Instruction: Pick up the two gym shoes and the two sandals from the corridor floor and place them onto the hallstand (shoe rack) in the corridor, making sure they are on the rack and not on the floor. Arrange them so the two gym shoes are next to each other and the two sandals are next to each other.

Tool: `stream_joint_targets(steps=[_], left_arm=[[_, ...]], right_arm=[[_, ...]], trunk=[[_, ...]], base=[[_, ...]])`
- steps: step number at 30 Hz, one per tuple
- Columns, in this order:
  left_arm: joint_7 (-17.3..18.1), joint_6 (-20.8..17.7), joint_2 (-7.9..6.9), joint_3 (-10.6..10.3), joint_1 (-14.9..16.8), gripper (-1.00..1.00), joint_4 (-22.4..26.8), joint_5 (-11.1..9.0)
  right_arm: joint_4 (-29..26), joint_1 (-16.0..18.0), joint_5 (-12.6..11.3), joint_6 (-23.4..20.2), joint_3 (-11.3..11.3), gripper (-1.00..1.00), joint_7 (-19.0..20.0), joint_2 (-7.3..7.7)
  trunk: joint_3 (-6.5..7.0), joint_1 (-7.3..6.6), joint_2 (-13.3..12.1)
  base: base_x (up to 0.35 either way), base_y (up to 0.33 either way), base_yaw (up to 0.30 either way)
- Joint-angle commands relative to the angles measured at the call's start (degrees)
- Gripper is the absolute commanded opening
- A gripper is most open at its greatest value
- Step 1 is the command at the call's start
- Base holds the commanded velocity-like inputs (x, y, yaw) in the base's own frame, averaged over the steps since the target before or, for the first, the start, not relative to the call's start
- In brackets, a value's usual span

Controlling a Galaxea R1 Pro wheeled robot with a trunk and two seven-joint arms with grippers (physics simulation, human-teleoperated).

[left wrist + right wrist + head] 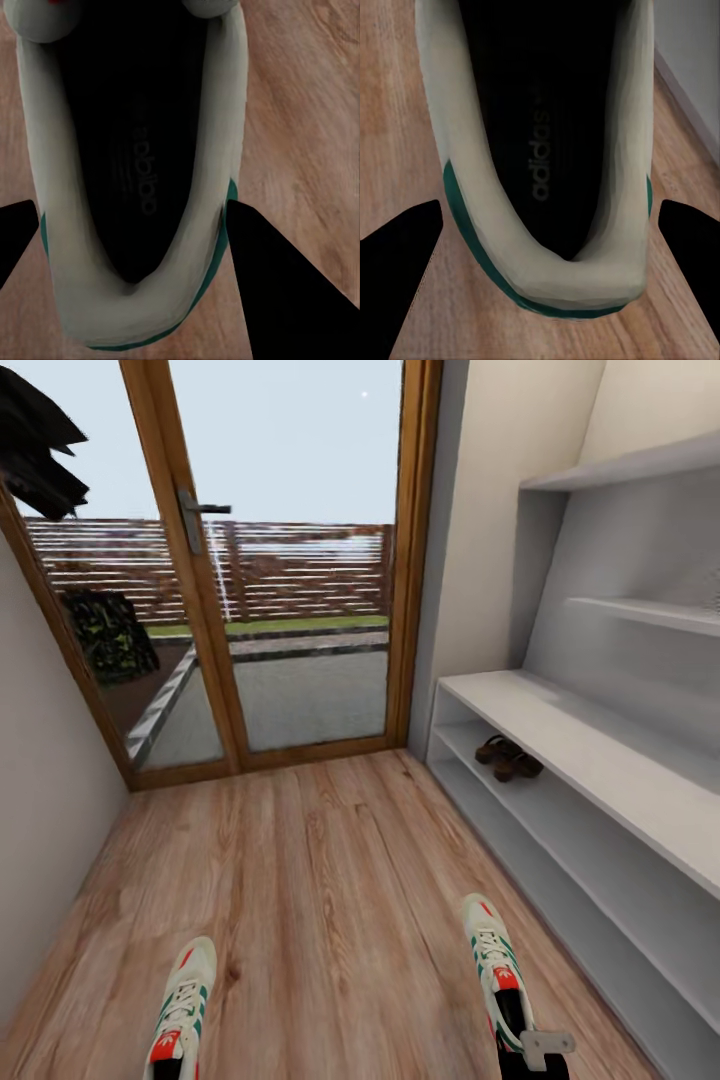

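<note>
Since both gym shoes are light and squashy round the collar but stiffer at the heel, I'd grab each one across the heel, which looks like exactly what's happened. Landmark is the hallstand: the right gym shoe is held above the corridor floor just beside its bottom edge, the left gym shoe well apart from it, and both sandals are already on its lower shelf next to each other. Over the left shoe's heel, the left gripper has its fingers closed, one either side, the shoe held. The right gripper is closed too, holding its shoe across the heel. Only the wrist views show those grips and the insole logos; the head view gives you the rack and sandals.
</note>
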State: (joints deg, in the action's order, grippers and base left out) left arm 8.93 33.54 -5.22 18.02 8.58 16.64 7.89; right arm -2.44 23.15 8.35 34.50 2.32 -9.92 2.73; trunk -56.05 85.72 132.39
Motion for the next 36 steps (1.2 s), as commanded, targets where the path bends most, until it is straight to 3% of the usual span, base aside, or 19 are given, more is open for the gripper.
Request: stream_joint_targets(steps=[1,36], left_arm=[[0.2,0.2,0.03,0.5,0.0,-1.0,0.0,0.5],[0.2,0.2,0.04,0.4,0.0,-1.0,0.0,0.5]], right_arm=[[0.1,0.1,0.6,0.1,0.3,-1.0,-0.4,-0.01],[0.1,0.1,0.6,0.1,0.3,-1.0,-0.4,-0.01]], trunk=[[-0.05,0.02,0.0],[-0.05,0.02,0.0]], base=[[0.294,0.217,-0.263],[0.249,0.246,-0.263]])
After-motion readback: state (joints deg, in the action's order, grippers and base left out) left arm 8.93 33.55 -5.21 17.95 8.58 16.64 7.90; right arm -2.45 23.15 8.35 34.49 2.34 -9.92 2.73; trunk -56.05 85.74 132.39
